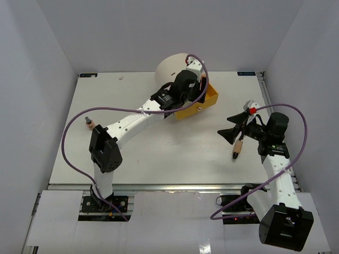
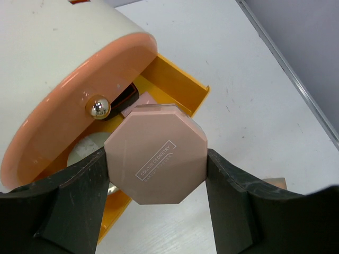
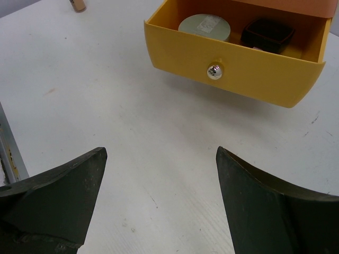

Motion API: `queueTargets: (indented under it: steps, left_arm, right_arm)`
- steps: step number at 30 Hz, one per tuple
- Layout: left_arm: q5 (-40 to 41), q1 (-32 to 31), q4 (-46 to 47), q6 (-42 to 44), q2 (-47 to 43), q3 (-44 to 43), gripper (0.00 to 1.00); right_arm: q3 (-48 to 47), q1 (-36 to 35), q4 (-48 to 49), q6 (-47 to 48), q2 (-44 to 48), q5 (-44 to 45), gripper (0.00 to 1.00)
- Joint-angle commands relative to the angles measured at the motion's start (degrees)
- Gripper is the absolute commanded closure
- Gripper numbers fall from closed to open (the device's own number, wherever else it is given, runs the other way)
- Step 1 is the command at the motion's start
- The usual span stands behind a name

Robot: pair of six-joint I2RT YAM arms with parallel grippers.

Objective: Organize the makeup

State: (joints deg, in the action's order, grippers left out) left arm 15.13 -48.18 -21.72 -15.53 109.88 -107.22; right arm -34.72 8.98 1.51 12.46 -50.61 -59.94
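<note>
Tubes lie at both ends: one tan tube [image 1: 90, 125] sits well to the left of the left gripper [image 2: 157, 169], beside its arm. That gripper is clamped on the pink palette [image 2: 153, 145], pinched between both fingers over the open yellow drawer [image 2: 180, 87] of the cream drum [image 2: 63, 47]. Ahead of the right gripper [image 3: 160, 153], whose jaws stand wide and bare, the drawer holds the silver-white compact [image 3: 205, 25] and the black square case [image 3: 267, 34]. A second tan tube [image 1: 238, 147] lies just beside that gripper.

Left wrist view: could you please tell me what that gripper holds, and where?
The left gripper holds the flat pink octagonal palette by two opposite side edges.
</note>
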Motion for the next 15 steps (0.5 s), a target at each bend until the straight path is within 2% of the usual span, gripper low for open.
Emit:
queueTargets:
  steps: [1, 9, 15]
  left_arm:
    - [6.47, -1.58, -1.2, 4.45, 4.59, -11.93, 0.94]
    - [9.24, -2.83, -1.69, 9.36, 15.0, -23.58, 0.87]
    - [10.65, -2.97, -1.32, 11.18, 18.14, -25.49, 0.8]
  right_arm:
    - [0.28, 0.5, 2.44, -0.6, 0.44, -1.33, 0.1]
    - [0.35, 1.04, 2.76, -1.01, 0.42, -1.72, 0.1]
    - [0.35, 1.21, 2.96, -1.38, 0.34, -2.09, 0.1]
